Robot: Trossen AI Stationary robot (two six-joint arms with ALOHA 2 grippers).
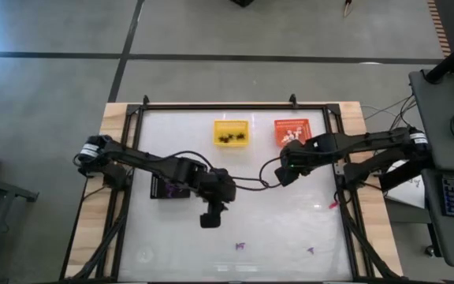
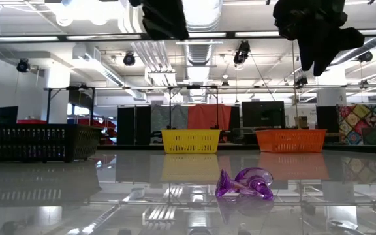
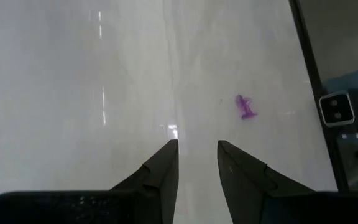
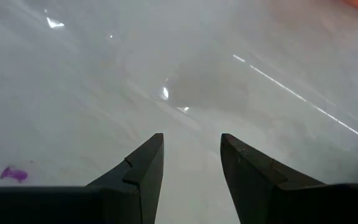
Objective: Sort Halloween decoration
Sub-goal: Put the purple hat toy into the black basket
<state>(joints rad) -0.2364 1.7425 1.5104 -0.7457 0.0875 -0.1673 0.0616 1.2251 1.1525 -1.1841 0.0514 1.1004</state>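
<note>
Above bare table, left gripper [image 3: 197,158] parted, empty.

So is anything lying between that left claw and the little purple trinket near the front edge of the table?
Nothing visible does. The left gripper hangs open above bare table, and the purple trinket lies alone ahead of it; the left wrist view shows only glossy surface between them. The other purple trinket lies well aside.
</note>
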